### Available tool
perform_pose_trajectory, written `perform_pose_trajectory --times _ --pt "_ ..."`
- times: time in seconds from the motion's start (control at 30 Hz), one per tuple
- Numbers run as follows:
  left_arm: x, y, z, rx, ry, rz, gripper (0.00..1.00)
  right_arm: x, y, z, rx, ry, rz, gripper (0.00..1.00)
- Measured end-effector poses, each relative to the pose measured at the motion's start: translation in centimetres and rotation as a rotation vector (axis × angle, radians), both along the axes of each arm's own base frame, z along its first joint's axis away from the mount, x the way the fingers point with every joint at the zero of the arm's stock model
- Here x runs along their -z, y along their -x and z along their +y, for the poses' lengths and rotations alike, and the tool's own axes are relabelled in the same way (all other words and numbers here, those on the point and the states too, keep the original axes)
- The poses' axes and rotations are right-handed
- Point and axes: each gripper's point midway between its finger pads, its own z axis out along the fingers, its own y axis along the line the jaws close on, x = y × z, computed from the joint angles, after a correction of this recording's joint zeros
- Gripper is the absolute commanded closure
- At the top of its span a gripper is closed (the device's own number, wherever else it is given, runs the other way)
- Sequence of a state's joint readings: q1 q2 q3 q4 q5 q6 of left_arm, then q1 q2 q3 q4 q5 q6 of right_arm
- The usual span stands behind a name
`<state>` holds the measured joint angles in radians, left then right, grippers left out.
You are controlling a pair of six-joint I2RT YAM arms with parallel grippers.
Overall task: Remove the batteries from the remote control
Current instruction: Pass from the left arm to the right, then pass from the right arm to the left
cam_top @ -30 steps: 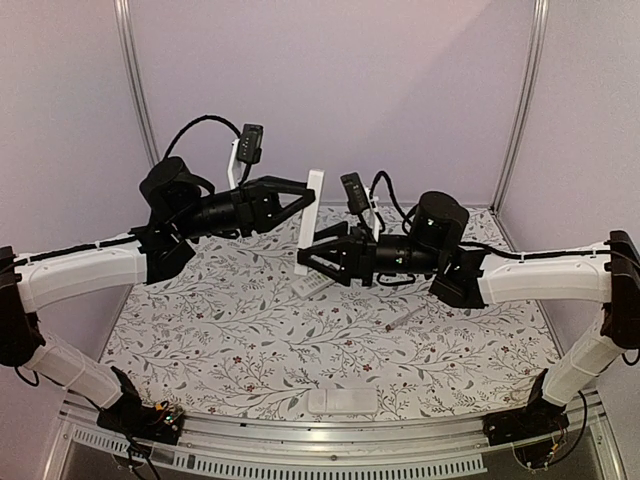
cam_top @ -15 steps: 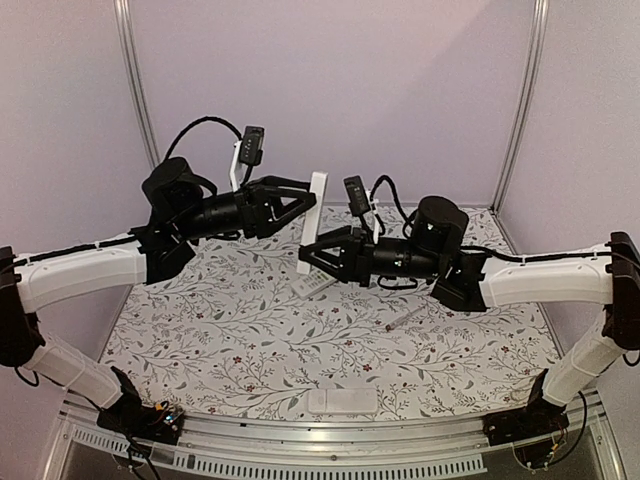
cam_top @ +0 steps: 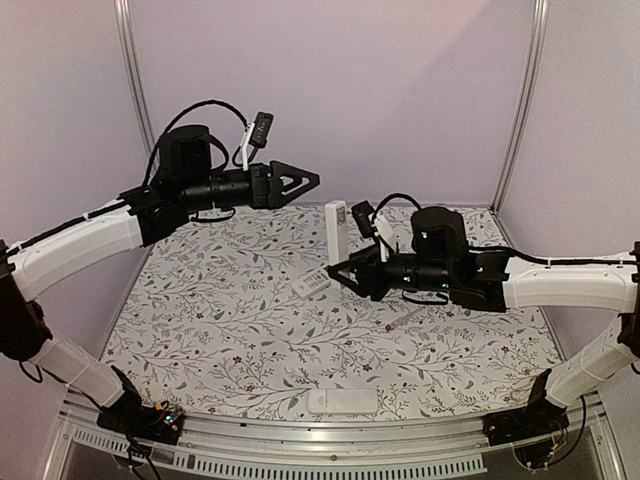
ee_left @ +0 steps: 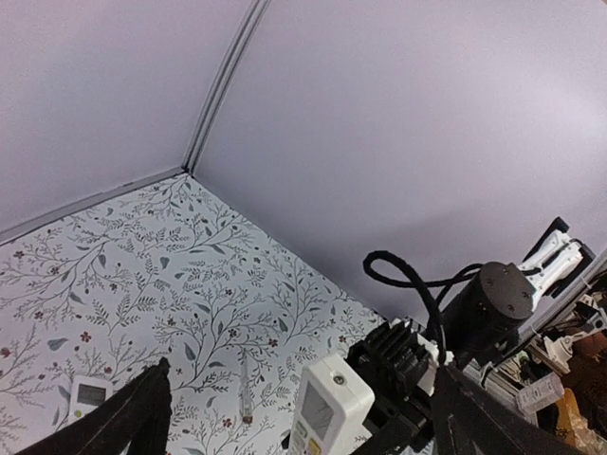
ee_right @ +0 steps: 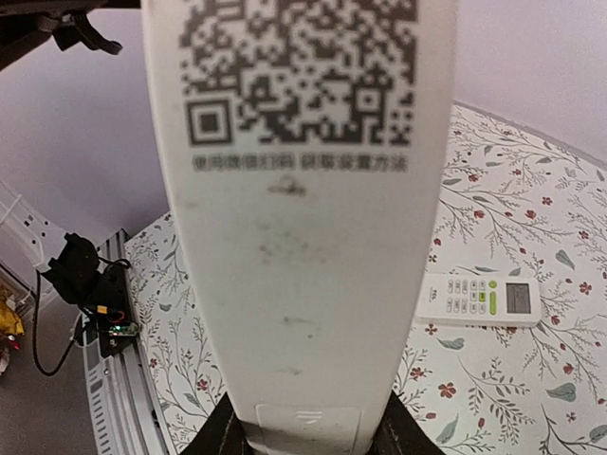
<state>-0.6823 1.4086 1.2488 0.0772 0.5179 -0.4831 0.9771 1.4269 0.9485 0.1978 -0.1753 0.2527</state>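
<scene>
My right gripper [cam_top: 347,270] is shut on the lower end of a white remote control [cam_top: 336,231], holding it upright above the table. The right wrist view shows the remote's back [ee_right: 299,237], with a QR code and a closed battery cover [ee_right: 303,427] between the dark fingers [ee_right: 216,434]. The batteries are hidden. My left gripper [cam_top: 306,180] hangs open and empty, higher up and to the left of the remote. In the left wrist view the remote's top end [ee_left: 329,412] shows low between that gripper's spread fingers [ee_left: 142,417].
A second white remote [cam_top: 311,284] with a small screen lies on the floral mat just left of the held one. A thin white stick [cam_top: 405,318] lies to its right. Another white remote [cam_top: 342,401] rests at the near edge.
My left gripper has opened, let go of the remote and pulled away. My right gripper has closed on the remote and carried it slightly right and lower.
</scene>
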Motion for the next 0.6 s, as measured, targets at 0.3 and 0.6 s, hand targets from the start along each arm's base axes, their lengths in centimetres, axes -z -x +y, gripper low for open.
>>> perform_pose_trajectory --times 0.3,0.6 --pt "10.8 -2.4 -1.9 0.005 -0.248 0.246 0.1 6.1 -1.5 -3.0 0.132 0.275 0.028 0.8" --pt "13.9 -2.2 -2.5 0.035 -0.296 0.317 0.1 10.1 -2.4 -3.8 0.179 0.42 0.071 0.8"
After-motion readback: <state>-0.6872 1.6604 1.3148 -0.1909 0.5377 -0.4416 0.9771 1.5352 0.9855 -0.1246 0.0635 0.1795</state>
